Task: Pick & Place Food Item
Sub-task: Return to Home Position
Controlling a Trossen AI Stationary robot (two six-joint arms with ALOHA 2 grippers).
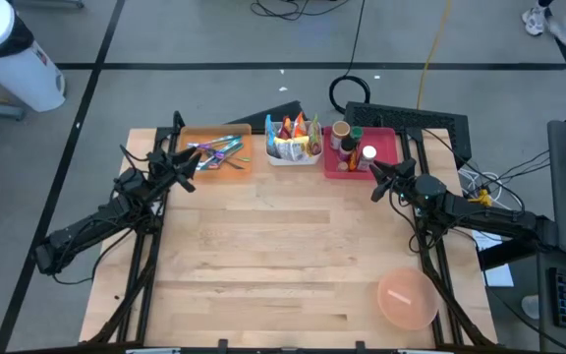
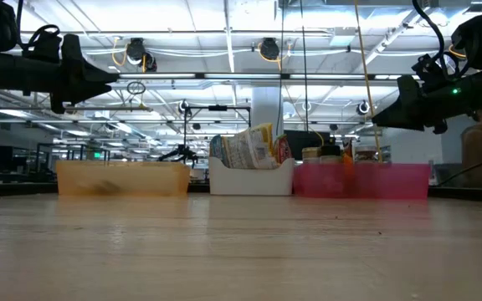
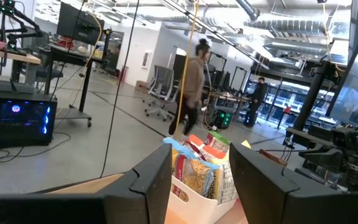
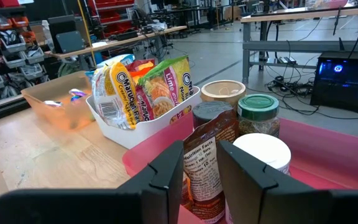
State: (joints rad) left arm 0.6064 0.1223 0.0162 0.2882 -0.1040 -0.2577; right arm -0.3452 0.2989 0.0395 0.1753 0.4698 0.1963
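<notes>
— Noodle packs location?
— Upright in white bin, mid back edge of worktop. Light, crinkly, slippery film, likely brittle inside. I'd pinch a top seam, gently.
— Hands?
— Left hand near orange bin, right hand near pink bin. Both part-open, empty, raised.

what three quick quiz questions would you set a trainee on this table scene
1. True or false: the white bin stands between the orange bin and the pink bin.
2. How many bins stand in that row? A two, B three, C four.
3. Fill in: the pink bowl sits on the robot's ___ side.
Key: 1 true; 2 B; 3 right.
</notes>
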